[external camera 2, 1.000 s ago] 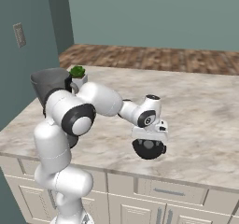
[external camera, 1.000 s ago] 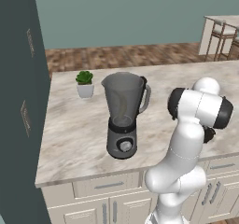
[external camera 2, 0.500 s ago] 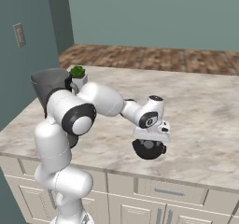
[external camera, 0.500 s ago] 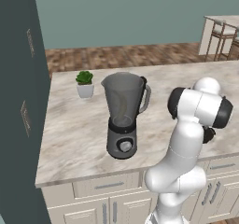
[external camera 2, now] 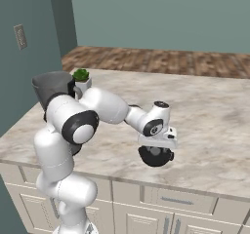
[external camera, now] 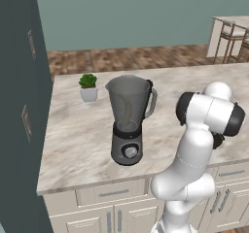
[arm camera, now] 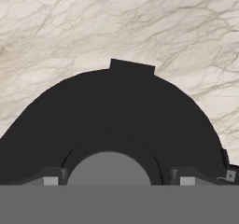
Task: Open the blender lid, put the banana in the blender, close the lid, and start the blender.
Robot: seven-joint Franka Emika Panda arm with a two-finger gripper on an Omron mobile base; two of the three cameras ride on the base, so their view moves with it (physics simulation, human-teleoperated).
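Lid off the blender, lying on the counter

The gripper point(external camera 2: 155, 152) has its fingers open around the grey knob of the blender lid point(arm camera: 116, 120) (dark, round), on the marble counter point(external camera 2: 210, 116) near its front edge. The blender point(external camera: 128, 119) stands open-topped, well apart, beside a small potted plant point(external camera: 88, 87).

White glossy arm point(external camera 2: 105, 106) w/ rounded segments, dark joint rings.
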